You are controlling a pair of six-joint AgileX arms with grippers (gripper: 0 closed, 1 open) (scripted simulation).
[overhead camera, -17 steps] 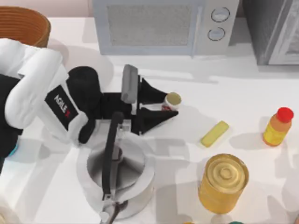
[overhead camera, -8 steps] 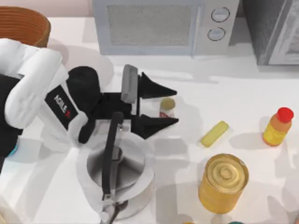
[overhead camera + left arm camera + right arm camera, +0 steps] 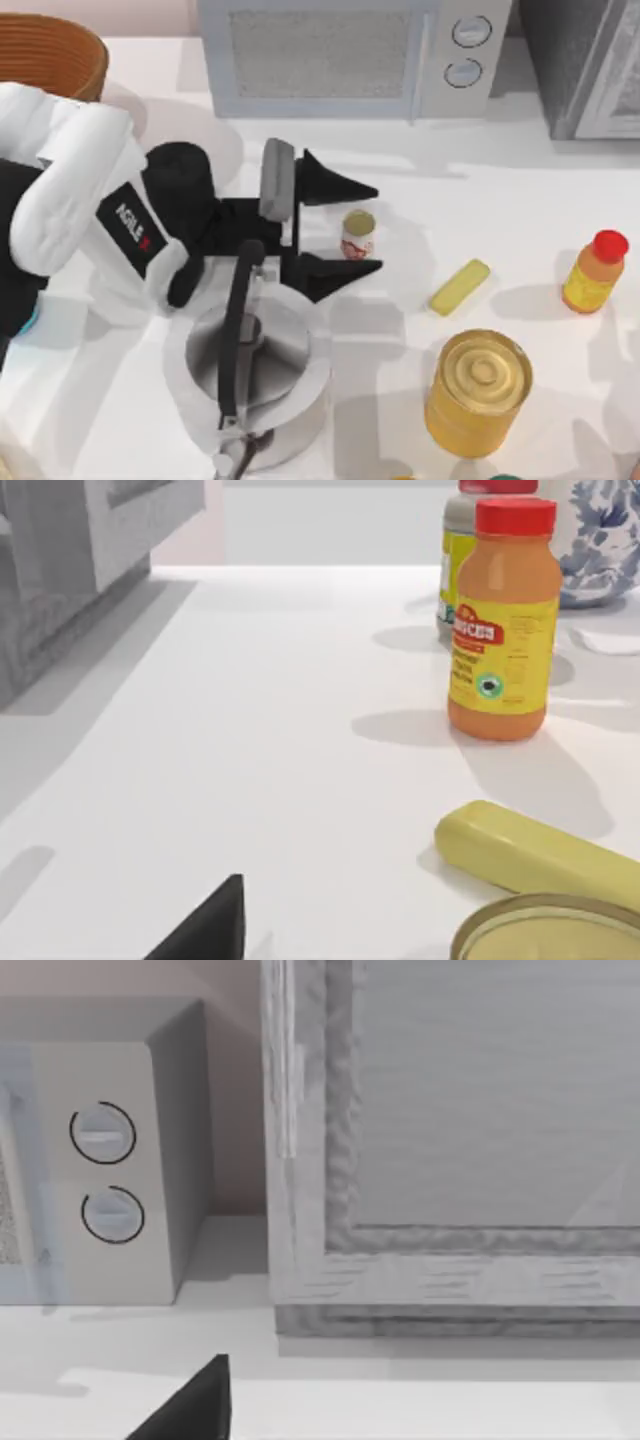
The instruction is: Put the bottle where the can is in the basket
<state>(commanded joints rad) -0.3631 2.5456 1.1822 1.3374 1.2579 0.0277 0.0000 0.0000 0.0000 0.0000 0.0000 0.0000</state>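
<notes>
Table [image 3: 520, 215]: white, seen from above.

Left gripper [image 3: 345, 229]: black, near the middle of the table, fingers spread wide. One finger [image 3: 335, 188] on the far side of the can, the other on its near side; neither touching it.

Can [image 3: 357, 235]: small, white with red markings, dull gold top. Upright on the table between the spread fingers, near the table's centre. Gold rim [image 3: 545, 930] also visible at the lower edge of the left wrist view.

Basket [image 3: 52, 52]: tan-brown wicker, at the far left corner of the table, partly cut off by the frame; well apart from the can.

Bottle [image 3: 595, 271]: orange, red cap, yellow label. Upright near the right edge of the table. Same bottle [image 3: 503, 620] in the left wrist view.

Yellow bar [image 3: 459, 287]: flat on the table between can and bottle.

Golden-yellow tin [image 3: 478, 392]: large, upright, toward the near edge, right of centre.

Kettle [image 3: 250, 375]: white, dark handle, near edge, just beside the left arm.

Microwave [image 3: 345, 55]: grey, along the far edge.

Right gripper: one dark finger [image 3: 190, 1405] in the right wrist view, facing the microwave's dials; cannot tell whether spread or closed.
</notes>
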